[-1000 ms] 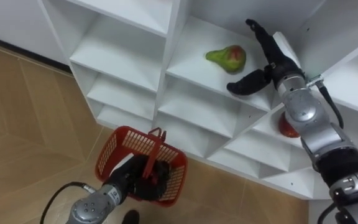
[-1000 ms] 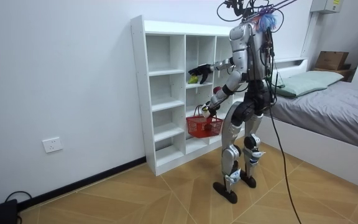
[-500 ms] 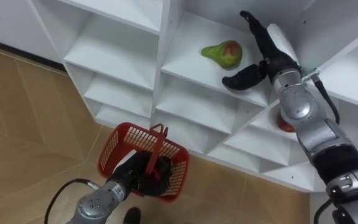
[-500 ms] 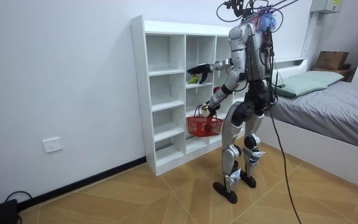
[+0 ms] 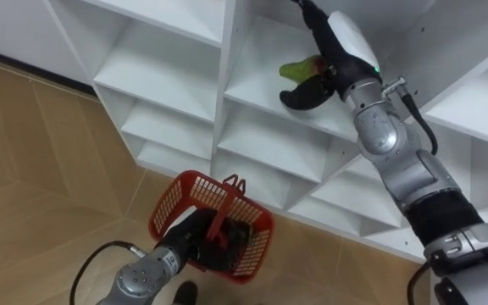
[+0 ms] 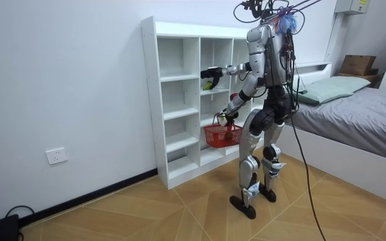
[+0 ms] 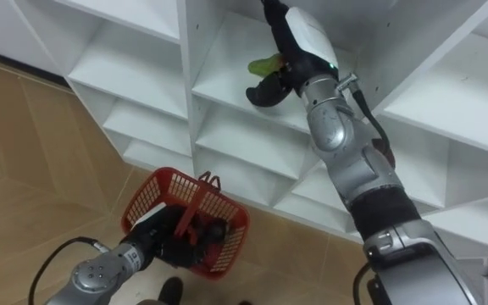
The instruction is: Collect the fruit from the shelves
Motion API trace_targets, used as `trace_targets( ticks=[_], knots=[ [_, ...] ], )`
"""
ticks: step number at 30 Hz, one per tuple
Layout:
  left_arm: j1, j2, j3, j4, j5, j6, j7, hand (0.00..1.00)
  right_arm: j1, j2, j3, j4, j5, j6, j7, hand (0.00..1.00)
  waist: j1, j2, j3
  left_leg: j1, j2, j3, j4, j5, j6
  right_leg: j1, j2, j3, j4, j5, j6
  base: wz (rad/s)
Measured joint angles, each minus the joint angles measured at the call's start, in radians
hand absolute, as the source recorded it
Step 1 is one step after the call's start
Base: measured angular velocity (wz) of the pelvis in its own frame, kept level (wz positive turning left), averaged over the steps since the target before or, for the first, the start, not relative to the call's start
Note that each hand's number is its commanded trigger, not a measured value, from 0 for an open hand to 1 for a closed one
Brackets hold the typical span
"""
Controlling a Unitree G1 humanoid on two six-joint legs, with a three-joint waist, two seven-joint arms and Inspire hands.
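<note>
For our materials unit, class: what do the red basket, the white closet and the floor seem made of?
The basket is likely moulded plastic, red, given its uniform lattice walls. The closet is probably painted or laminated board: smooth white, flat square-edged panels. The floor is wood or wood-look laminate, light-brown grained planks laid at angles; the look cannot settle which.
</note>
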Motion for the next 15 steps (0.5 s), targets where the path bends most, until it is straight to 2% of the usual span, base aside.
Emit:
trace_targets(
  ticks=[7, 15],
  knots=[
    [0.0, 0.0, 0.0, 0.029, 0.0, 0.0, 0.006, 1.0, 0.0, 0.0, 0.0, 0.0, 0.0, 0.0, 0.0, 0.0, 0.0, 0.0, -0.0003, 0.001, 0.0, 0.0, 0.001, 0.0, 0.0, 0.0, 0.0, -0.001, 0.002, 0.0, 0.0, 0.0],
    [-0.001, 0.015, 0.001, 0.039, -0.001, 0.0, 0.006, 1.0, 0.001, -0.002, 0.001, 0.032, 0.007, 0.001, -0.001, 0.0, -0.004, -0.001, -0.0006, -0.001, -0.001, -0.002, 0.002, 0.001, 0.0, 0.0, -0.004, -0.008, 0.003, 0.0, 0.0, 0.0]
  ],
)
